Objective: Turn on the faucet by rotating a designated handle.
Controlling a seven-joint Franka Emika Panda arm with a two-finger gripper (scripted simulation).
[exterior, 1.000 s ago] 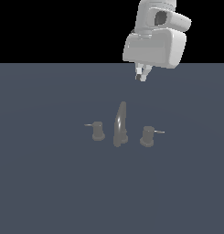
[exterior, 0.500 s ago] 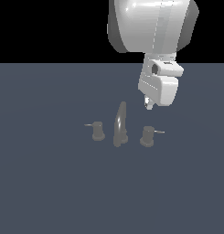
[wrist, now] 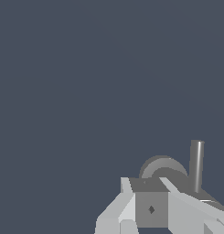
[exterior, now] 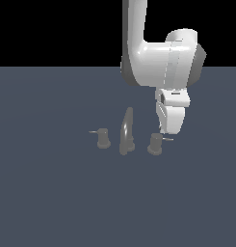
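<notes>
Gripper (exterior: 163, 133) low over the floor (exterior: 52, 193), just behind the handle (exterior: 155, 144) on the exterior view's right of the spout (exterior: 126, 131); open or closed, cannot tell. Handle's rod (exterior: 167, 139) points right, beside the arm's (exterior: 160, 62) lowest link. Second knob (exterior: 103, 139) sits left of spout. Wrist view: handle (wrist: 162, 167) and rod (wrist: 196, 164) right past the fingers (wrist: 131, 205).

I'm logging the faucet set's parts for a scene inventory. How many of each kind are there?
Curved spout: 1
Knobs with a lever rod: 2, the designated handle on the exterior view's right and the other knob on its left
Total: 3
</notes>
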